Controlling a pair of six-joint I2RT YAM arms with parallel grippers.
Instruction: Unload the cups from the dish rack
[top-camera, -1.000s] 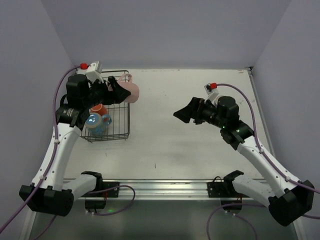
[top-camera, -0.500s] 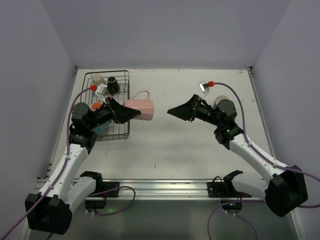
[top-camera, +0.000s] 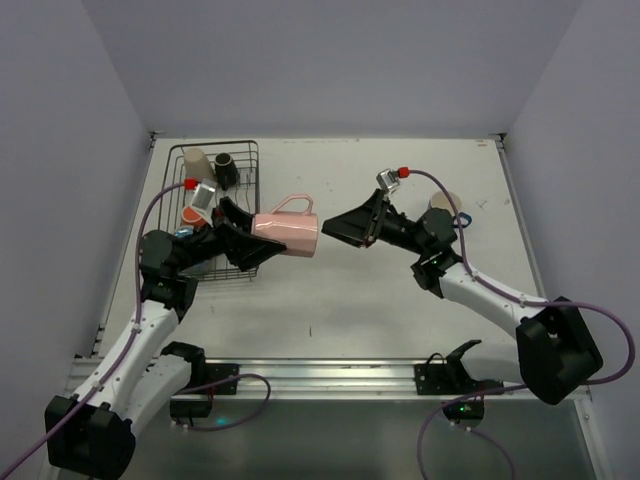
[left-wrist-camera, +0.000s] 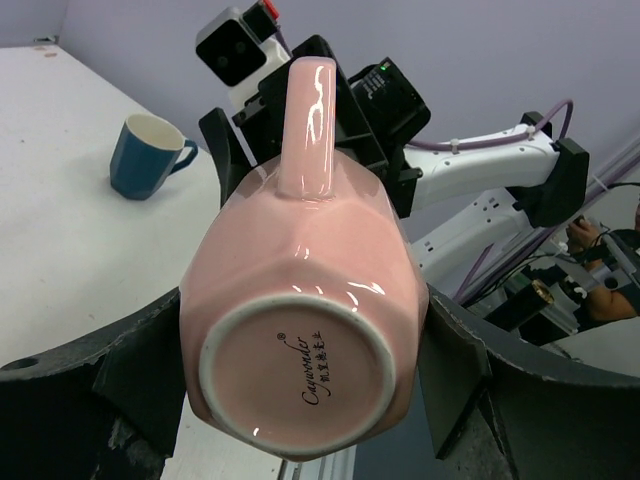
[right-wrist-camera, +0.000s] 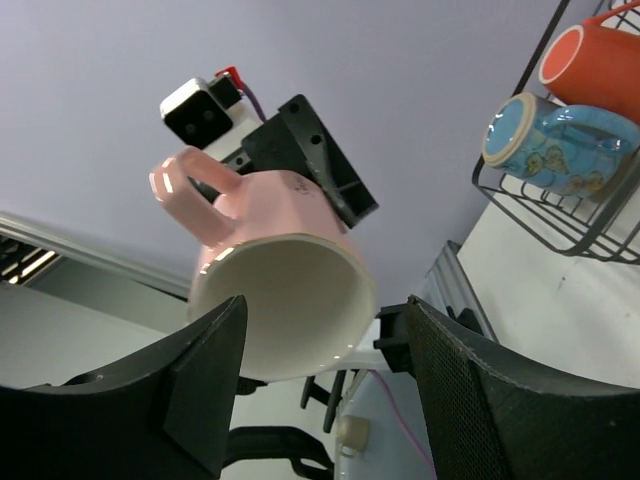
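My left gripper (top-camera: 262, 242) is shut on the pink cup (top-camera: 287, 235) and holds it on its side in the air over the table's middle, handle up. In the left wrist view its base (left-wrist-camera: 296, 372) fills the space between my fingers (left-wrist-camera: 140, 370). My right gripper (top-camera: 335, 228) is open and faces the cup's mouth (right-wrist-camera: 285, 305). Its fingertips (right-wrist-camera: 205, 375) stand just at the rim, and I see no contact. The black wire dish rack (top-camera: 215, 144) at far left holds a cream cup (top-camera: 195, 160), a black cup (top-camera: 226, 168), an orange-red cup (right-wrist-camera: 598, 55) and a light blue cup (right-wrist-camera: 555, 140).
A blue cup (left-wrist-camera: 145, 155) stands upright on the table at the right, behind my right arm (top-camera: 447, 206). Purple cables loop off both arms. Walls close in the table on the left, back and right.
My left gripper has carried the pink cup out of the rack and to the right, turning it on its side. My right gripper has moved left until it meets the cup's mouth.
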